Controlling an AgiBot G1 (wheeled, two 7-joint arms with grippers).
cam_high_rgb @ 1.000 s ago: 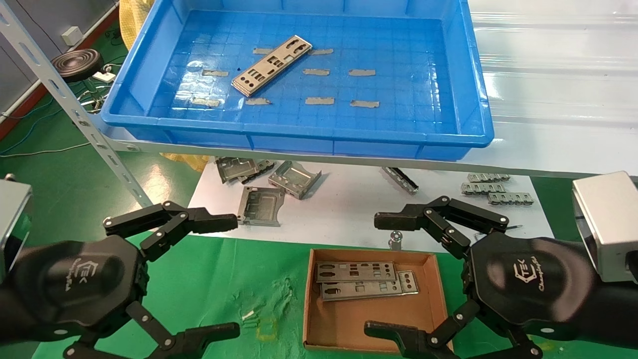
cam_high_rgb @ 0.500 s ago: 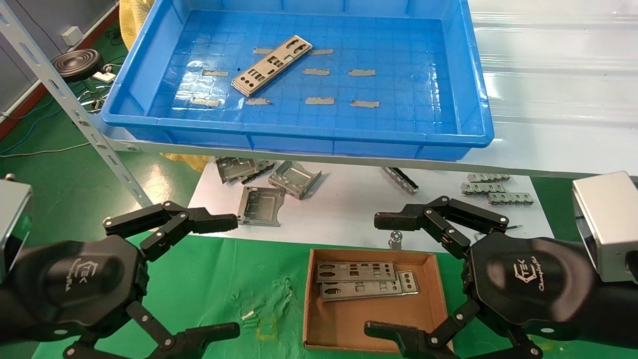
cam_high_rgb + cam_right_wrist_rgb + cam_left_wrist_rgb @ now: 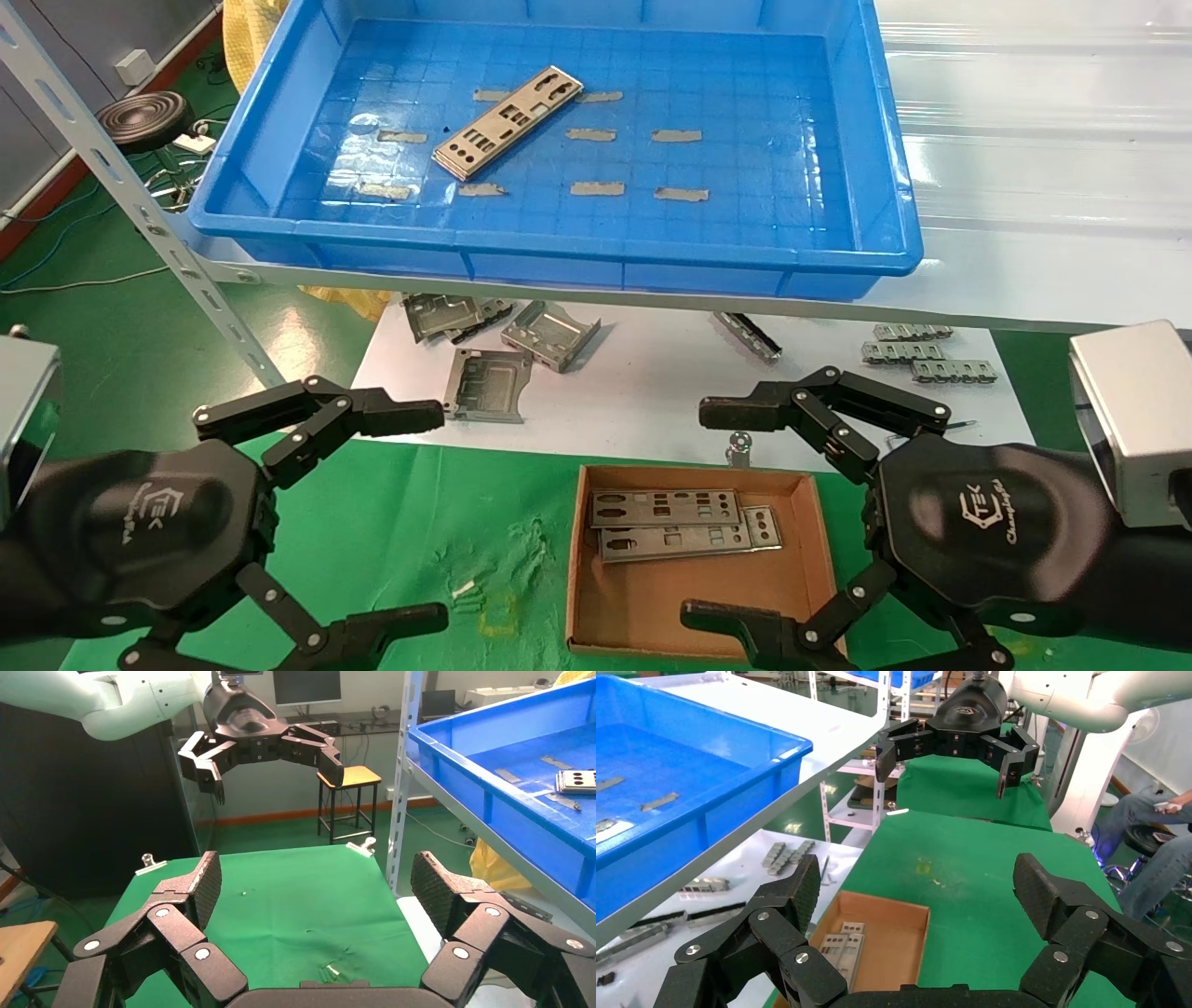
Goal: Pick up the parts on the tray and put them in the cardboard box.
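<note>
One silver plate [image 3: 508,121] lies diagonally on the floor of the blue tray [image 3: 559,256], on the raised shelf at the back. The cardboard box [image 3: 694,596] sits on the green cloth below and holds three plates [image 3: 675,522]; the box also shows in the left wrist view [image 3: 891,934]. My left gripper [image 3: 424,513] is open and empty, low at the front left of the box. My right gripper [image 3: 712,513] is open and empty, over the right side of the box. Both are well below and in front of the tray.
Bent metal brackets [image 3: 503,349] and small toothed grey strips [image 3: 917,354] lie on the white sheet [image 3: 652,391] under the shelf. A slotted steel upright [image 3: 140,205] stands at the left. Grey tape strips [image 3: 596,186] are stuck to the tray floor.
</note>
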